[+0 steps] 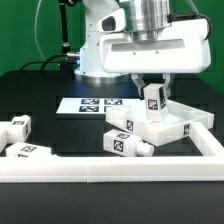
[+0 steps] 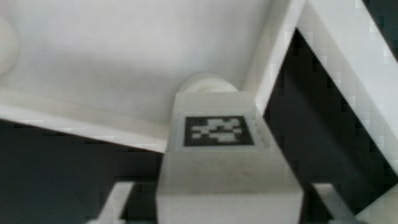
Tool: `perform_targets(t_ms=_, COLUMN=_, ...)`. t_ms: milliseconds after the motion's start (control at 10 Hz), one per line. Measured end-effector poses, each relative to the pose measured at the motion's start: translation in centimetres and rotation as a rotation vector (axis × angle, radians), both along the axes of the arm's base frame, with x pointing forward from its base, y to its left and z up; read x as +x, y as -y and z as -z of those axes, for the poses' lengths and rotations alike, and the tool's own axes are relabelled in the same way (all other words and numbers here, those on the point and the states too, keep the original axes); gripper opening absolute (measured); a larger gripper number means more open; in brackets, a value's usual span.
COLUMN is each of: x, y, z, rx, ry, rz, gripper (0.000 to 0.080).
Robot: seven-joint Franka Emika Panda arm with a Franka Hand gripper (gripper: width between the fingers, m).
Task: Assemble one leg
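Observation:
My gripper point(image 1: 152, 88) is shut on a leg point(image 1: 153, 98), a small white post with a black-and-white tag. It holds the leg slightly tilted, with the lower end at the top of the flat white square panel point(image 1: 172, 127), near the panel's corner nearest the exterior camera. In the wrist view the leg point(image 2: 217, 150) fills the middle between my fingers point(image 2: 125, 200), with its narrower end pointing at the panel point(image 2: 107, 70). My gripper point(image 2: 221, 205) sits above the panel.
Another leg point(image 1: 125, 144) lies against the panel's front. Two more legs point(image 1: 15, 128) point(image 1: 27, 152) lie at the exterior view's left. A long white border rail point(image 1: 110, 166) runs along the front and up the right side point(image 2: 347, 60). The marker board point(image 1: 95, 103) lies behind.

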State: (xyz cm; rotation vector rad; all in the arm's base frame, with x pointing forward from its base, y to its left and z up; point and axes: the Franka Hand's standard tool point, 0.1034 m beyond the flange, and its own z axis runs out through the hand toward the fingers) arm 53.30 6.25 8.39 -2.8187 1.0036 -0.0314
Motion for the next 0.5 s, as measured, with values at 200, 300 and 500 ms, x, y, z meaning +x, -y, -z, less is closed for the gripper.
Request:
perform_targets(t_ms=200, x=-0.02, y=-0.05, z=0.02, rx=0.013, ry=-0.014, rz=0.106, gripper=0.0287)
perform_targets(t_ms=300, x=-0.02, y=-0.06, z=0.03, rx=0.018, ry=-0.023, rz=0.171, gripper=0.0287)
perform_targets(t_ms=500, x=-0.04, y=-0.09, z=0.06, rx=0.031, ry=-0.042, rz=0.308, gripper=0.0287)
